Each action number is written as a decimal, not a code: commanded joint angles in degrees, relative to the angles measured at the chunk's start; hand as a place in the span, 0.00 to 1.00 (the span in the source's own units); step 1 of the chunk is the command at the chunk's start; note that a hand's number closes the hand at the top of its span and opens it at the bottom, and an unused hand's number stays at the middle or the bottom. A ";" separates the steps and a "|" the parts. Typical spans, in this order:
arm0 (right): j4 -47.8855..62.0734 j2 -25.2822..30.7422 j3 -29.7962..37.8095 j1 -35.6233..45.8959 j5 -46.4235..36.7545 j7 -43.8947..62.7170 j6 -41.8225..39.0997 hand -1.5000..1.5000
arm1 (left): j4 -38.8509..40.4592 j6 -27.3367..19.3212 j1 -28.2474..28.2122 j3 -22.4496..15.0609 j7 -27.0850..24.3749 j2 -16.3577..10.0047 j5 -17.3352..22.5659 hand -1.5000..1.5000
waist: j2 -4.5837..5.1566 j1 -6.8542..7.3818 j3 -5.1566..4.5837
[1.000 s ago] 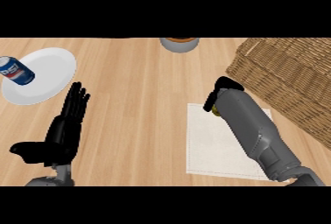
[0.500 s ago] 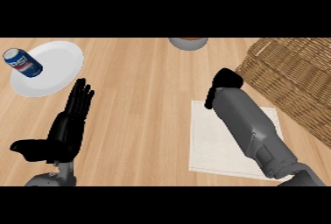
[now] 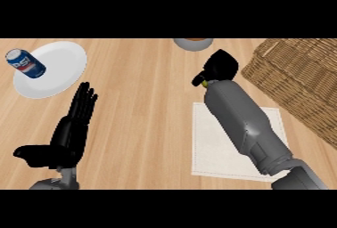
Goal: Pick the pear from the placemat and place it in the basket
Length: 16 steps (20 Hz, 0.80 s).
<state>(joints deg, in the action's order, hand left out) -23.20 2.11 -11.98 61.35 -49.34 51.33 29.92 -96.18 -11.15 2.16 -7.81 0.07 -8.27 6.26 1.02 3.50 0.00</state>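
Yellow-green pear (image 3: 205,83) (mostly hidden)

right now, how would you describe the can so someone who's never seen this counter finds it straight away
Look to the far left of the wooden counter, where a round white plate lies. The can sits at that plate's left edge. It is the only blue thing here, with a red and white label.
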 commanded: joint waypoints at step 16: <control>-12.91 0.14 1.68 12.46 -11.81 20.02 4.96 1.00 | -0.26 -0.22 -0.36 2.05 2.20 -0.03 -0.15 0.50 | -1.28 -3.65 -0.04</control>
<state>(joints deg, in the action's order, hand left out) -35.85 1.80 -11.51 70.97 -58.31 60.80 36.36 -96.66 -11.94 0.49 -5.71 1.04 -8.31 5.85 -0.31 -0.03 -0.03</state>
